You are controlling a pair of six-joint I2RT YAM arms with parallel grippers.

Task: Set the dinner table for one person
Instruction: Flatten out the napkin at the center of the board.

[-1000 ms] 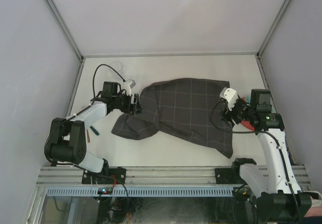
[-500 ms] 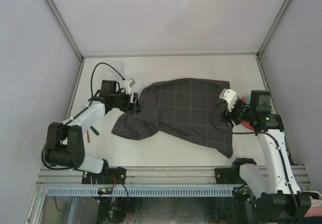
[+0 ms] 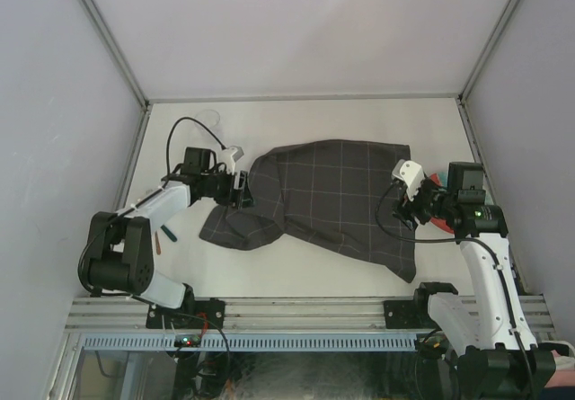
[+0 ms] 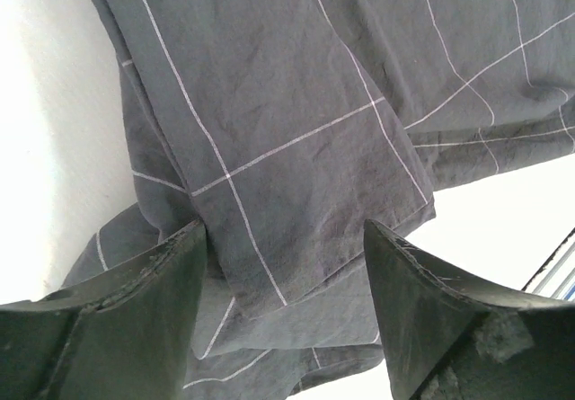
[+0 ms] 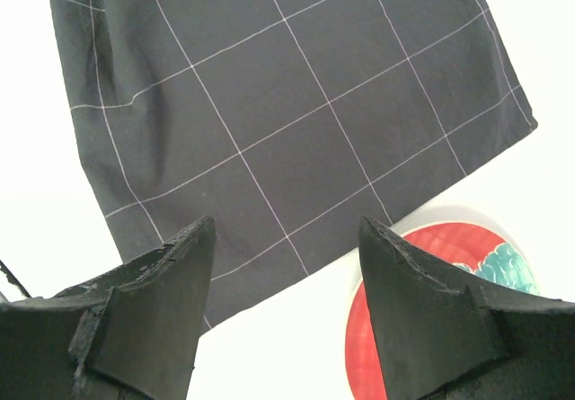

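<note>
Presently, item: counter (image 3: 314, 117), off-white, matte, rigid and fixed. It fills the railed bay and bears everything, so it is nothing to lift.

Item: dark grey checked cloth (image 3: 323, 193), lying rumpled mid-counter, its left end bunched in folds. Judged light, limp and unlikely to slip; best taken at a hem corner.

Item: red patterned plate (image 5: 440, 247), just beside the cloth's right corner, likely hard and breakable.

Left pincer (image 4: 286, 234) is spread over the folded corner. Right pincer (image 5: 287, 229) is spread above the right hem. Neither pinches anything.
</note>
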